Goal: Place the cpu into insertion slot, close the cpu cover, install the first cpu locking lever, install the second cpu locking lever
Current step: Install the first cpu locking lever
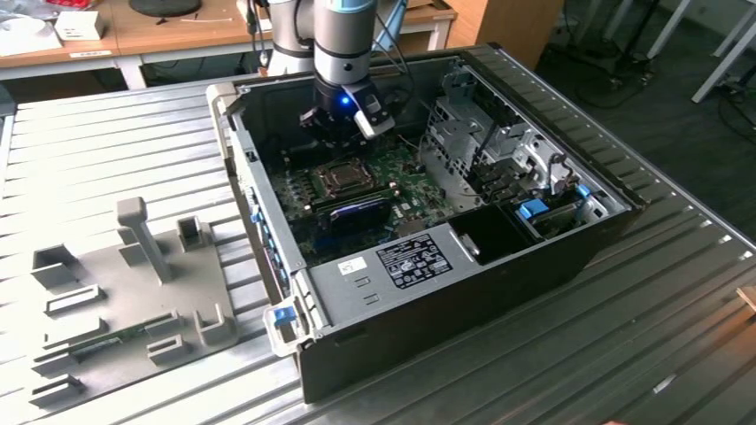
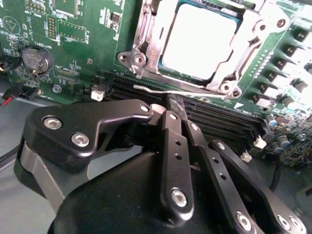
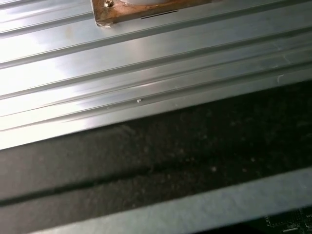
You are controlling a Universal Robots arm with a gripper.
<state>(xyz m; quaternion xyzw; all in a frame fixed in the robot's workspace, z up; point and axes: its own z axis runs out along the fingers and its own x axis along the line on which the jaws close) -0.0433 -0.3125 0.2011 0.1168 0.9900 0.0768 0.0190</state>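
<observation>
Black linkage bars and the fingers [image 2: 170,124] are sitting closest in the second wrist view. The two fingers are running together to one tip, pressed shut with no gap showing. Tip is pointing at a thin wire lever [image 2: 161,90] lying along the near edge of the slot [image 2: 138,59]; whether tip and lever are touching, cannot tell. Black memory slots [image 2: 219,117] are running beneath the tip, parallel to the lever.

Cpu [image 2: 200,41] is sitting in the slot, its pale metal top showing through the cut-out of the cover [image 2: 251,34]. Cover is lying flat over the chip's edges, shiny, round lugs at its corners. Green board [image 2: 87,44] is spreading around it. A coin battery [image 2: 36,59] is sitting well apart from the slot.

In the exterior view the arm [image 1: 336,53] is reaching down into an open case [image 1: 473,292], its wrist hanging near the slot. A white-and-black label [image 1: 413,259] is lying inside the case, nearer the camera. Case is resting on a ribbed metal tabletop [image 1: 119,150]. A grey fixture plate [image 1: 130,292] with upright posts is lying toward the exterior view's left, apart from the case.

First wrist view is taking in ribbed tabletop metal beside a dark band [image 3: 170,156]; what the band is, cannot tell.
</observation>
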